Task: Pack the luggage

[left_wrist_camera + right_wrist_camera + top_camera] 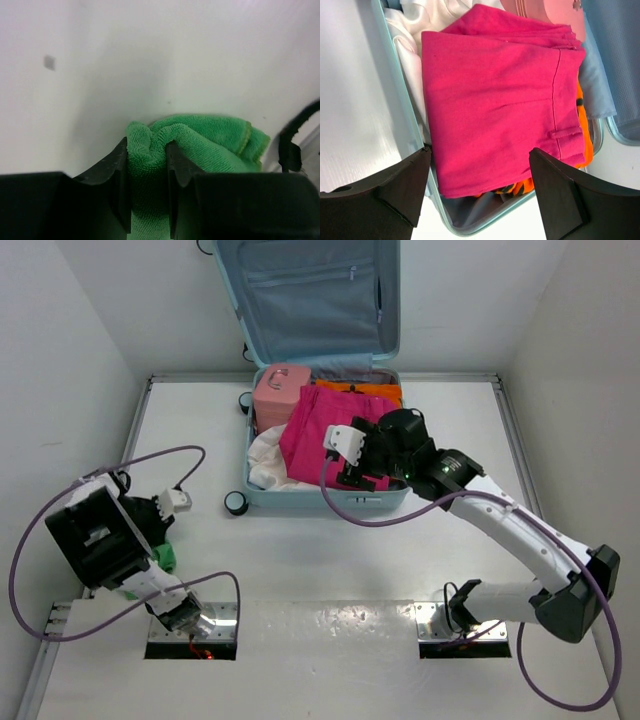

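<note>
- The left gripper (148, 192) is clenched on a bunched green terry cloth (205, 140); a fold of it is pinched between both black fingers (120, 175).
- The cloth and that gripper sit low at the left side of the white table (320, 570), well apart from the case.
- The right gripper (480, 187) is released, its jaws spread wide and holding nothing.
- It hangs over a pair of folded magenta fabric trousers (495, 100), the top layer in the packed half.
- Beside the trousers show a white garment (405, 45), an orange patterned cloth (583, 145) and a small pink boxy vanity case (280, 390).
- All of these lie in the large pale aqua hard-shell suitcase (300, 502), open at the table's far middle, with its lined lid (300, 300) up against the back wall.
</note>
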Controlling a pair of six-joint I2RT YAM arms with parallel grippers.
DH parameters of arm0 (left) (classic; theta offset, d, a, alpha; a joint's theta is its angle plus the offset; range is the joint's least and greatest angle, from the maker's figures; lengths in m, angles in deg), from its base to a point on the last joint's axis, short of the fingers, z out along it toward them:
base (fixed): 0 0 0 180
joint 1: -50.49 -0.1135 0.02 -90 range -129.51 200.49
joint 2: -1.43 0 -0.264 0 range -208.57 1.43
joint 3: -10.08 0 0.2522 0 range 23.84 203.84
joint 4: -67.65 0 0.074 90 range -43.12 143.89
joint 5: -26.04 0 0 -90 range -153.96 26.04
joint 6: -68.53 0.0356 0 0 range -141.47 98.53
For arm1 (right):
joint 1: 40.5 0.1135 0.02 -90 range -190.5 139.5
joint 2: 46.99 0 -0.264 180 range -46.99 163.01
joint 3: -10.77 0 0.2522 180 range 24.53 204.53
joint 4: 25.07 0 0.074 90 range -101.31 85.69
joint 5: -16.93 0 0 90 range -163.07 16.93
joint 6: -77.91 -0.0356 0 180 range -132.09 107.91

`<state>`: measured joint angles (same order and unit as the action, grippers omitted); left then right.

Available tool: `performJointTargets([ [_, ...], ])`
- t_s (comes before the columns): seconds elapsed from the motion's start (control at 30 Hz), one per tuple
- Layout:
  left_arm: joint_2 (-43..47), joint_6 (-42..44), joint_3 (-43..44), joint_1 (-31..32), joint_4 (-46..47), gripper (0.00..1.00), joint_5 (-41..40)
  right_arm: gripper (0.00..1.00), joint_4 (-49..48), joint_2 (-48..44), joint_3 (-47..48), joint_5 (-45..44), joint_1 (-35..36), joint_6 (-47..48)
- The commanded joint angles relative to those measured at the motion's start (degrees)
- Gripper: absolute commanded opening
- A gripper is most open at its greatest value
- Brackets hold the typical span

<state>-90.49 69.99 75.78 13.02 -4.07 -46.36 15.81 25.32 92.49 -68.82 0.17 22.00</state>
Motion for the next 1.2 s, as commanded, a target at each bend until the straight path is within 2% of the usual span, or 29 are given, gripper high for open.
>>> performJointTargets([
  [0.0, 8.6, 3.2, 3.8, 2.3, -1.4, 0.07, 13.5, 0.78, -2.1, -2.5, -0.5, -2.5, 0.1, -1.7],
  [0.07, 11.6, 1.8, 8.7, 4.5, -7.0, 0.00, 18.0, 0.78, -1.7, -3.8, -1.6, -3.8, -0.1, -3.9],
  [0.2, 19.0, 0.7, 15.7, 9.2, -13.7, 0.00, 31.4, 0.78, -1.9, -6.7, -4.8, -5.5, -0.1, -5.6],
  [0.27, 22.9, -0.7, 16.3, 11.6, -13.7, 0.00, 35.1, 0.78, -1.9, -8.2, -6.0, -6.4, -0.2, -6.6],
  [0.37, 31.5, -10.0, 15.7, 17.3, -4.0, 0.00, 40.7, 0.78, -1.7, -9.6, -7.5, -8.0, -0.3, -7.5],
  [0.4, 34.3, -15.5, 15.7, 20.7, 1.3, 0.00, 41.6, 0.78, -1.5, -10.3, -7.7, -8.2, -0.7, -7.8],
  [0.47, 35.1, -21.6, 16.3, 24.5, 6.3, 0.00, 43.0, 0.78, -1.4, -11.2, -8.3, -8.6, -1.6, -9.0],
  [0.5, 35.1, -29.7, 17.6, 28.3, 11.8, 0.00, 43.6, 0.78, -1.4, -11.4, -8.4, -8.5, -2.2, -9.4],
  [0.57, 32.8, -35.8, 19.4, 31.9, 15.3, 0.00, 44.2, 0.78, -1.8, -11.8, -8.9, -8.4, -3.7, -10.7],
  [0.6, 31.5, -41.3, 21.4, 35.6, 18.1, 0.00, 44.8, 0.78, -2.1, -11.8, -9.1, -8.2, -4.4, -11.0],
  [0.67, 27.4, -48.3, 23.0, 39.6, 22.0, 0.00, 44.8, 0.78, -1.7, -11.8, -9.5, -7.7, -5.1, -11.5],
  [0.7, 26.0, -54.4, 24.4, 41.3, 25.4, 0.00, 44.8, 0.78, -1.5, -11.9, -9.5, -7.3, -5.6, -11.6],
  [0.8, 20.6, -60.3, 26.8, 48.7, 28.4, 0.00, 45.4, 0.78, -1.4, -11.6, -10.4, -6.6, -6.3, -11.1],
  [0.83, 19.6, -65.0, 26.8, 52.5, 32.0, 0.00, 45.4, 0.78, -1.2, -11.8, -10.5, -6.3, -6.3, -11.1],
  [0.93, 16.7, -75.2, 26.0, 58.1, 42.3, 0.00, 41.9, 0.78, -1.2, -10.8, -10.2, -5.6, -7.9, -10.9],
  [1.0, 14.9, -79.8, 25.4, 59.8, 46.3, 0.00, 40.0, 0.78, -1.4, -10.0, -9.7, -5.4, -8.7, -11.1],
  [1.03, 12.5, -85.3, 25.4, 60.4, 49.4, 0.00, 38.7, 0.78, -1.3, -9.8, -9.6, -5.0, -8.8, -11.2],
  [1.17, 4.0, -94.1, 27.9, 59.5, 49.3, 0.00, 31.5, 0.78, -1.2, -9.0, -9.2, -4.5, -10.3, -11.5],
])
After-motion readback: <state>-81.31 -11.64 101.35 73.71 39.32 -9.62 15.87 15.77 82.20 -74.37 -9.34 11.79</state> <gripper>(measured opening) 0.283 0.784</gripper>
